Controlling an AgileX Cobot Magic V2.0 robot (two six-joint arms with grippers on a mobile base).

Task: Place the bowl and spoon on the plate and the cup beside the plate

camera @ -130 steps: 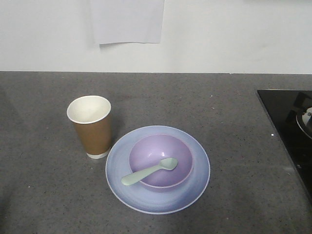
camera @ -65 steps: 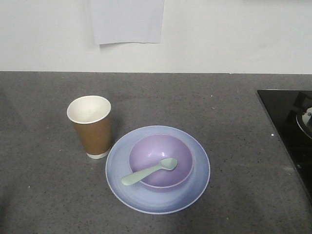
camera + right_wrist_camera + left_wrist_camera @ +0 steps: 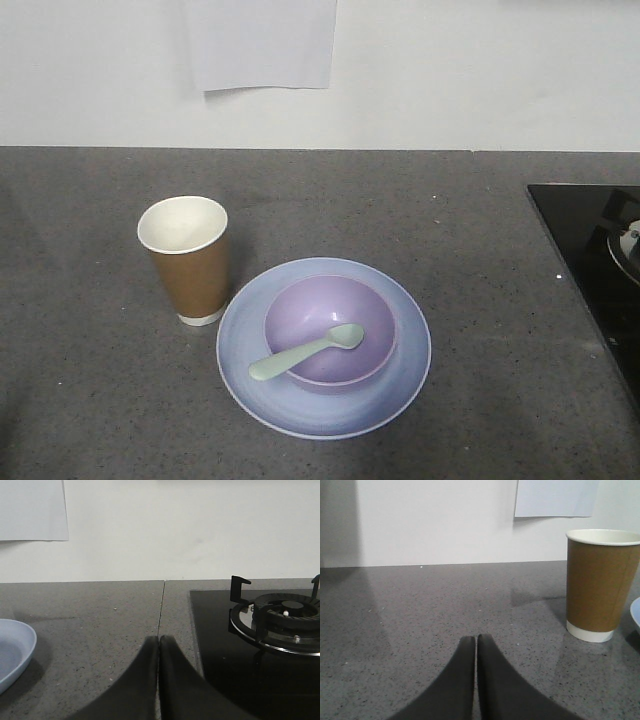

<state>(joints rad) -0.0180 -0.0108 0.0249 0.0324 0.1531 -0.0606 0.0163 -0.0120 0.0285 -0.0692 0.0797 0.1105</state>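
**Black hands closed, place setting laid out on grey stone**

Black fingers of my left hand are pressed together, holding nothing, low over the speckled grey stone table. Near it stands the upright brown paper cup with white rim. My right hand is likewise pinched closed and empty, with the black glass hob and its burner to its right. From the front I see the cup just beside the round pale blue plate; the glossy lavender bowl sits on the plate, and the mint-green spoon rests across the bowl's rim, scoop inside.
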